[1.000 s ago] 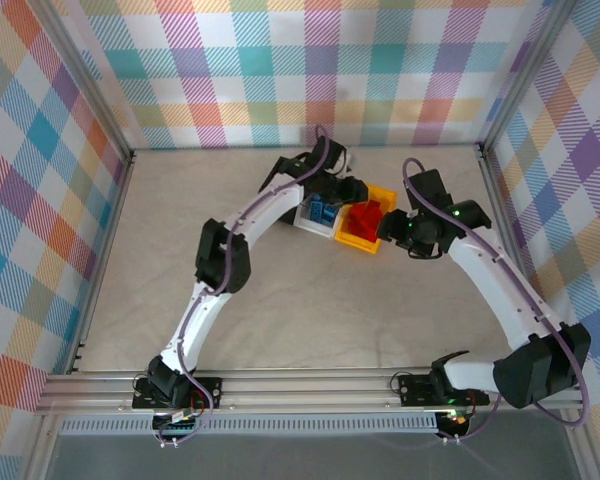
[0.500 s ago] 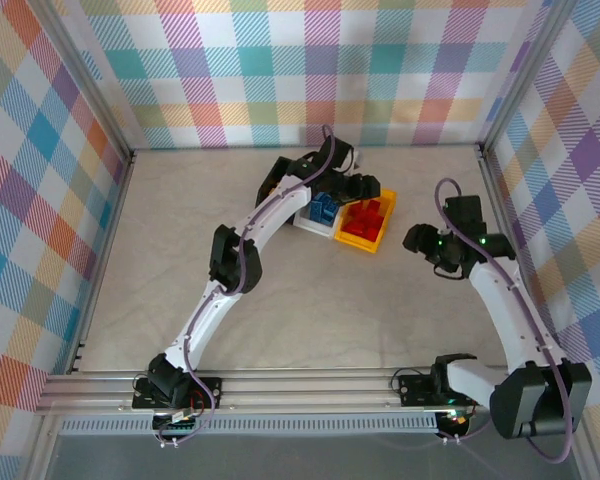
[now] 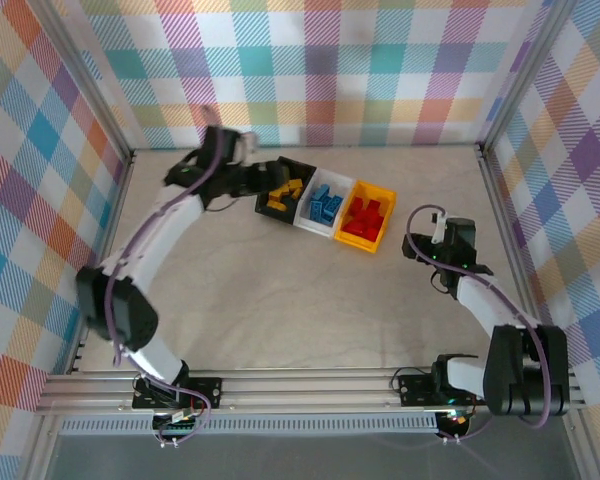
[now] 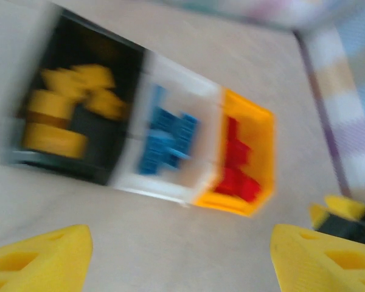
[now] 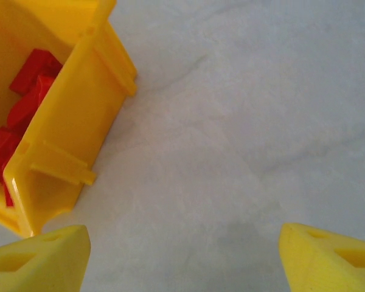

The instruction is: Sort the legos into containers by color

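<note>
Yellow bin (image 5: 67, 115), left of right wrist view: smooth moulded plastic, soft sheen on the walls. Red legos (image 5: 24, 91) inside: glossy plastic. Table (image 5: 243, 121): pale, matt, faintly veined; reads as marble or a marble print. Fingers (image 5: 36, 258) of right gripper (image 5: 184, 234), lower corners: yellow plastic, matt, slightly grainy.

Overhead view: black bin (image 3: 302, 168) and white bin (image 3: 315, 228) look plastic too. Front rails (image 3: 310, 385): brushed metal. Walls (image 3: 330, 70): matt checked print. Left arm shell (image 3: 165, 230): white, smooth.
</note>
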You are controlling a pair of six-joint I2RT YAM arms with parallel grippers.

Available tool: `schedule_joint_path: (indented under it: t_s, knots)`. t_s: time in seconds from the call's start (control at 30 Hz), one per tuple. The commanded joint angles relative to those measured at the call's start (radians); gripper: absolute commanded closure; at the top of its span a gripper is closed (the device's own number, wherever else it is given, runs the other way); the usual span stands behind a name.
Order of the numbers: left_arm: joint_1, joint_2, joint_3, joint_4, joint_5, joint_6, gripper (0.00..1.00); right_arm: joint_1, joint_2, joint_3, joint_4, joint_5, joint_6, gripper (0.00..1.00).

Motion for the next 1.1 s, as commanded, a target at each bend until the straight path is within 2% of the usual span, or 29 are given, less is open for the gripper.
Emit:
schedule_joint_path:
  t_s: [0.0, 0.1, 0.23, 0.33, 0.47, 0.53, 0.67, 0.8, 0.97, 1.03, 1.07]
  knots:
    - [0.11, -0.035, -0.187, 0.082, -0.132, 0.022, 0.22, 0.003, 0.055, -0.012, 0.275, -0.009, -0.065, 0.19]
    - [0.173, -0.105, -0.372, 0.23, -0.195, 0.103, 0.21, 0.008, 0.097, -0.021, 0.369, 0.001, -0.096, 0.19]
    - [0.225, -0.114, -0.484, 0.303, -0.244, 0.194, 0.2, 0.011, 0.141, -0.032, 0.412, -0.031, -0.113, 0.19]
    - [0.261, -0.118, -0.573, 0.439, -0.251, 0.233, 0.2, 0.011, 0.145, -0.091, 0.51, -0.047, -0.116, 0.19]
    - [0.266, -0.141, -0.772, 0.737, -0.286, 0.364, 0.18, 0.017, 0.155, -0.105, 0.514, -0.06, -0.106, 0.18]
    - [0.271, -0.148, -0.86, 0.829, -0.31, 0.403, 0.15, 0.017, 0.149, -0.102, 0.493, -0.043, -0.093, 0.18]
    - [0.307, -0.135, -0.983, 1.015, -0.229, 0.394, 0.15, 0.017, 0.162, -0.093, 0.498, -0.03, -0.094, 0.18]
    - [0.32, -0.072, -0.989, 1.12, -0.129, 0.378, 0.17, 0.017, 0.184, -0.111, 0.578, -0.051, -0.121, 0.18]
    - [0.32, -0.076, -1.091, 1.288, -0.096, 0.394, 0.15, 0.017, 0.214, -0.12, 0.62, -0.092, -0.142, 0.18]
    - [0.32, -0.073, -1.162, 1.397, -0.061, 0.412, 0.15, 0.017, 0.215, -0.145, 0.666, -0.087, -0.144, 0.19]
    - [0.32, -0.043, -1.2, 1.515, -0.058, 0.408, 0.14, 0.019, 0.22, -0.154, 0.686, -0.071, -0.14, 0.19]
